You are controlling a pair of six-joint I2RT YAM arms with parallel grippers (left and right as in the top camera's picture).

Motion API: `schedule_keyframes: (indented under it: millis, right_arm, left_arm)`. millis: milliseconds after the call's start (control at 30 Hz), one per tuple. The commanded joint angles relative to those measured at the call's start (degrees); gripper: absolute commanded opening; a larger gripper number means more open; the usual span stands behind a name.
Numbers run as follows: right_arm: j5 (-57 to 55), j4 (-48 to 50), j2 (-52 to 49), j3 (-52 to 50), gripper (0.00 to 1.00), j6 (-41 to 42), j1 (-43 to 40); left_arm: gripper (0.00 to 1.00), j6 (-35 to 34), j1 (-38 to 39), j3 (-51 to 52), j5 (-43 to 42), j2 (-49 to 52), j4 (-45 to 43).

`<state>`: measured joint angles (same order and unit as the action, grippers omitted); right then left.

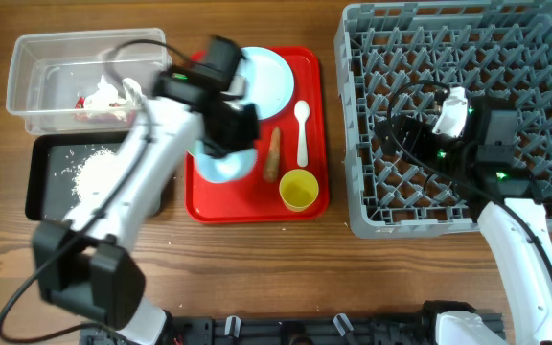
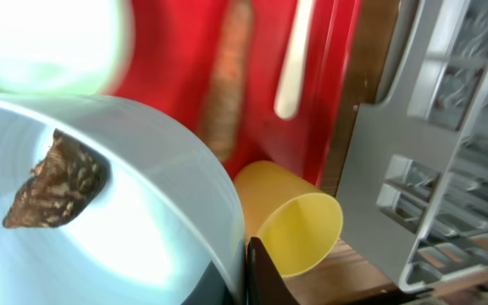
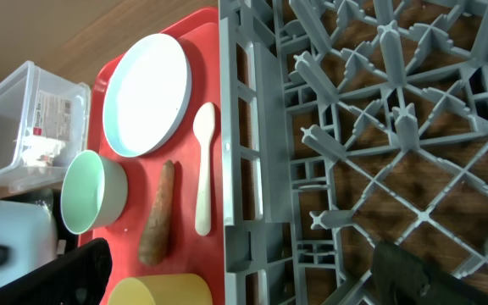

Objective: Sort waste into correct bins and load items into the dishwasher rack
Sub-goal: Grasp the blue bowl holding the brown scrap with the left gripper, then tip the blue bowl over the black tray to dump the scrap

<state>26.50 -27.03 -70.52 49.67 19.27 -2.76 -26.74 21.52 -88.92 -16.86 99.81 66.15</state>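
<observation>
The left gripper (image 1: 233,134) is clamped on the rim of a pale blue bowl (image 2: 125,212) (a brown lump (image 2: 58,180) sits inside), held over the red tray (image 2: 168,51) just left of the carrot. The right gripper (image 3: 235,275) hangs wide open and empty over the grey rack (image 3: 379,127).

The overhead camera looks straight down from well above, taking in the whole worktop (image 1: 257,278). The left wrist camera sits very near a pale blue bowl (image 2: 159,195), facing the grey rack (image 2: 447,127). The right wrist camera hangs over the rack's edge, looking across the red tray (image 3: 180,169). All three views share the spoon (image 1: 302,129), carrot (image 1: 273,153) and yellow cup (image 1: 298,190).
</observation>
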Motion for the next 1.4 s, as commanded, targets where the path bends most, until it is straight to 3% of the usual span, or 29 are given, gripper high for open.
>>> schedule_keyframes:
  millis: [0,67,267,367,400,500,567,667,867,967,1100,1200,1233,1267,1367]
  right_arm:
    - [-1.16,-0.02,-0.52,0.90,1.00,0.26,0.31]
    - [-1.14,-0.04,-0.52,0.90,1.00,0.24,0.31]
    - [-1.14,-0.02,-0.52,0.90,1.00,0.42,0.31]
    - [-1.09,-0.07,-0.52,0.90,1.00,0.44,0.31]
    - [-0.94,-0.07,-0.52,0.90,1.00,0.42,0.28]
    - [-0.94,-0.02,-0.52,0.90,1.00,0.42,0.31]
    - [-0.92,-0.07,-0.52,0.90,1.00,0.44,0.31]
    - [-0.94,-0.04,-0.52,0.90,1.00,0.46,0.31]
    - [-0.94,-0.02,-0.52,0.90,1.00,0.44,0.31]
    - [-0.94,-0.02,-0.52,0.90,1.00,0.46,0.31]
    - [-0.90,-0.13,-0.52,0.90,1.00,0.48,0.31]
    - [-0.94,-0.22,-0.52,0.90,1.00,0.46,0.31]
    - [-0.94,-0.22,-0.52,0.90,1.00,0.48,0.31]
    - [-0.94,-0.22,-0.52,0.90,1.00,0.46,0.31]
    - [-0.94,-0.24,-0.52,0.90,1.00,0.44,0.31]
  left_arm:
    - [0.04,13.33,-12.74,-0.33,-9.73,-0.81,3.78]
    - [0.04,20.74,-19.37,-0.33,-15.87,-0.70,5.68]
    - [0.04,52.98,-36.48,4.33,-40.89,-0.68,10.01]
    - [0.04,64.50,-46.64,11.58,-54.42,-0.04,8.81]
    - [0.04,65.57,-50.62,14.34,-58.64,0.48,7.74]
    - [0.04,65.44,-61.55,21.92,-70.82,1.81,3.89]
    - [0.04,64.81,-66.05,24.26,-73.50,2.64,3.89]
    - [0.04,58.47,-71.87,25.33,-73.48,5.25,3.89]
    - [0.04,50.23,-72.70,25.31,-73.48,5.79,4.33]
    - [0.04,51.91,-67.17,25.07,-71.32,3.04,5.25]
    - [0.04,51.12,-54.75,22.69,-63.89,-3.13,5.25]
    - [0.04,44.96,-44.72,19.08,-55.49,-7.50,4.48]
    - [0.04,40.83,-41.70,17.90,-50.60,-8.68,3.48]
    - [0.04,32.13,-36.57,16.52,-40.26,-10.67,0.96]
    - [0.04,15.26,-24.59,16.35,-12.92,-14.38,-3.74]
